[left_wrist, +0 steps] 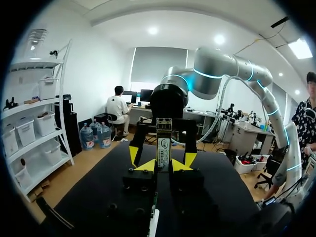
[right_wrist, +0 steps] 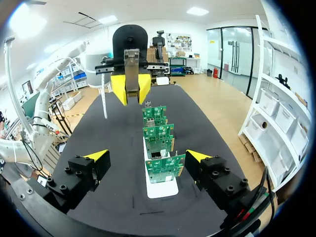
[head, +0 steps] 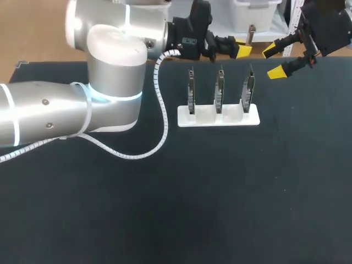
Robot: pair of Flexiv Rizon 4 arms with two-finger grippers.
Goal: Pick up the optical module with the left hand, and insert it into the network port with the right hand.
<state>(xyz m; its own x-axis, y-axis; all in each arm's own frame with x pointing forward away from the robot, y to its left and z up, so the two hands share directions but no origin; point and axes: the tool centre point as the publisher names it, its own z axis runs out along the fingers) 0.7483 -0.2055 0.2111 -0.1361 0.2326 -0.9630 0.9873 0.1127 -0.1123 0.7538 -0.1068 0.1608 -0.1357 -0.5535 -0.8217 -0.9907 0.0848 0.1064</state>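
Observation:
The optical module point(left_wrist: 163, 143), a slim metal bar with a label, is upright between the yellow tips of my left gripper point(left_wrist: 162, 166), which is shut on it. In the head view this gripper point(head: 240, 50) is behind the board stand with the module point(head: 250, 34) sticking up from it. My right gripper point(head: 275, 61) hangs at the far right, open and empty, facing the left one. From the right wrist, its wide-open gripper point(right_wrist: 148, 156) frames the boards, with the left gripper point(right_wrist: 131, 91) and the module point(right_wrist: 131, 66) beyond them. Each green circuit board point(right_wrist: 165, 168) carries a network port.
A white stand point(head: 218, 116) holds three upright circuit boards point(head: 219, 91) in a row on the black table point(head: 220, 192). My left arm's big silver links point(head: 110, 82) and white spiral cable point(head: 163, 115) cover the table's left rear.

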